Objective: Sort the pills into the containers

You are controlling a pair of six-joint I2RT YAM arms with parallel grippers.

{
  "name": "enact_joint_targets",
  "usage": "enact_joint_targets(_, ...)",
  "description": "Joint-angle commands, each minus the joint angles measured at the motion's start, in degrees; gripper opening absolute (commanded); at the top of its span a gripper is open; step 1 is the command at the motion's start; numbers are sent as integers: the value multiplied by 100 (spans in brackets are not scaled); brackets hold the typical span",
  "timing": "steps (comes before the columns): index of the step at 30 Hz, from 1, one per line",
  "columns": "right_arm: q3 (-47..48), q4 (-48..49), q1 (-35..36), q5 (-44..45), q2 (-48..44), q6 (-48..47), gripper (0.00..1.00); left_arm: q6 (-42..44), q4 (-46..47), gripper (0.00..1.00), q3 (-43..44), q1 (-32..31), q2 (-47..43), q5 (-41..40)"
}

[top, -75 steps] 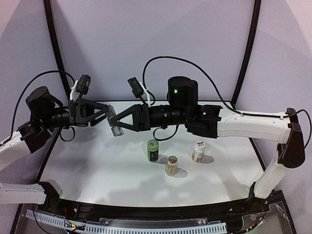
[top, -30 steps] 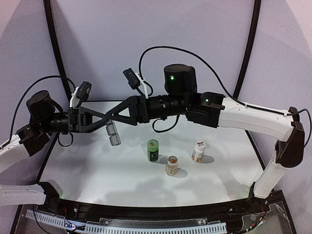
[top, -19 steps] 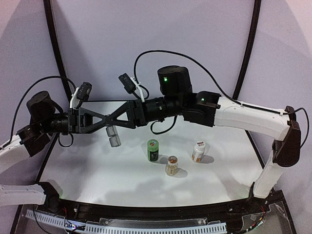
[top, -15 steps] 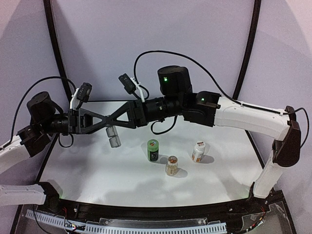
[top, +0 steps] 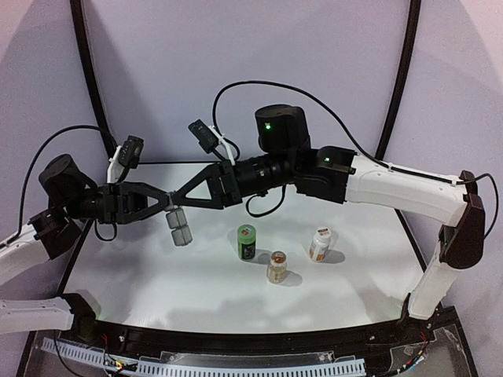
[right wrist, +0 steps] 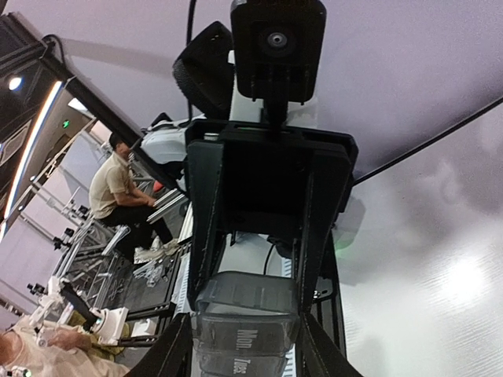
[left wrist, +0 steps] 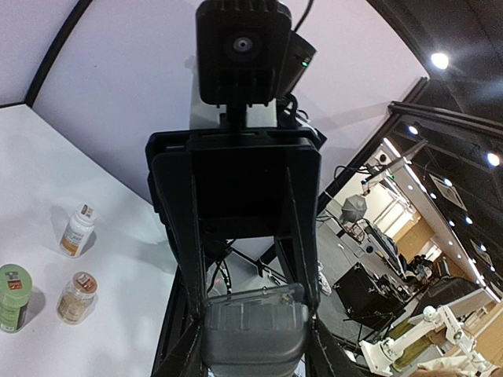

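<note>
The grey pill box [top: 179,228] with clear lids hangs upright above the table's left side. My left gripper [top: 167,206] comes from the left and is shut on its upper end. My right gripper [top: 175,204] reaches in from the right, and its fingers press the same upper compartment from the opposite side. In the left wrist view the pill box [left wrist: 255,330] fills my left gripper [left wrist: 253,355]. In the right wrist view the pill box [right wrist: 250,318], marked "Mon." and "Tues.", sits in my right gripper [right wrist: 245,352]. I cannot make out single pills.
Three bottles stand mid-table: a green one [top: 247,242], a clear one with tan contents [top: 277,267] and a white one with an orange label [top: 319,244]. The white table [top: 157,275] ends at a black frame along its sides and near edge.
My right gripper has reached further left and narrowed its jaws onto the pill box's upper end. The left arm drew back left and slightly down, carrying the box with it.
</note>
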Motion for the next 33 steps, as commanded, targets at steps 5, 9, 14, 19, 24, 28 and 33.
enact_joint_targets(5, -5, 379, -100, -1320, -110, -198, 29, 1, 973, 1, -361, -24, -441, 388)
enact_joint_targets(9, -83, 310, -262, -1390, -156, -174, 38, 24, 1170, 1, -439, -24, -581, 432)
enact_joint_targets(14, -296, -5, -608, -733, -297, -134, 59, 39, 1255, 1, -463, -24, -712, 427)
enact_joint_targets(19, -256, -575, -686, -45, -419, -396, 77, 102, 1094, 1, -443, -24, -734, 306)
enact_joint_targets(24, -174, -1041, -679, 530, -535, -704, 89, 189, 859, 1, -375, -24, -730, 128)
enact_joint_targets(28, -475, -564, -573, 295, -802, -904, 96, 674, -35, 1, -195, -24, -740, -424)
enact_joint_targets(33, -417, -630, 49, 825, -902, -1852, 96, 838, -251, 1, -124, -24, -626, -662)
